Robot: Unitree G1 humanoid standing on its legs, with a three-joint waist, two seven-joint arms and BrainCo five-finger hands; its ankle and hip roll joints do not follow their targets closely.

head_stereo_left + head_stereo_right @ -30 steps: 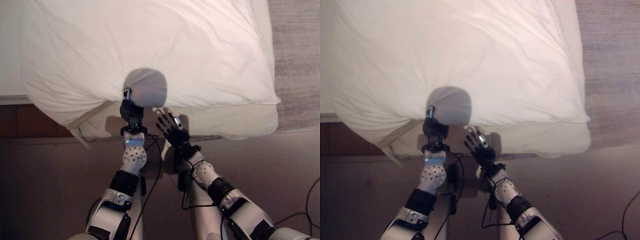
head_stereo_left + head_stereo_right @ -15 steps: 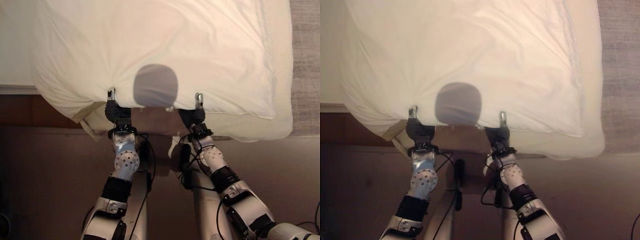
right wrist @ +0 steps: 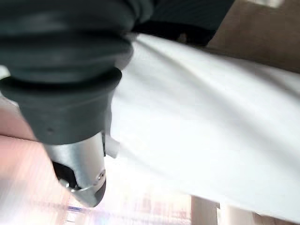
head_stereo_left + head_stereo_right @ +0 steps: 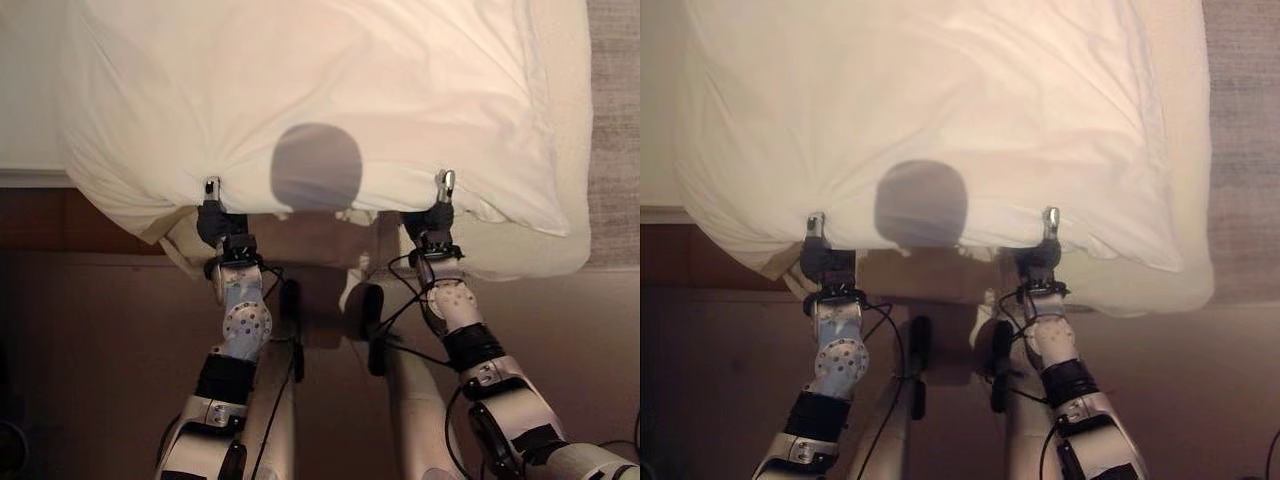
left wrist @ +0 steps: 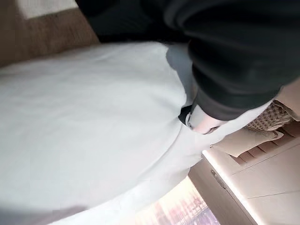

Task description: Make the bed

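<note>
White puffy cotton duvet (image 4: 310,100) is lying across the bed's pale mattress (image 4: 520,245); left hand (image 4: 212,215) at seven o'clock is pinching its near hem and right hand (image 4: 437,212) at five is still open there.

duvet (image 4: 320,90) on bed (image 4: 560,245) | robot hands at near edge

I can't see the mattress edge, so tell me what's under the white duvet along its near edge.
Under the near edge of the white duvet a cream mattress shows. Left hand and right hand reach in there; their fingers are covered by the cloth.
</note>
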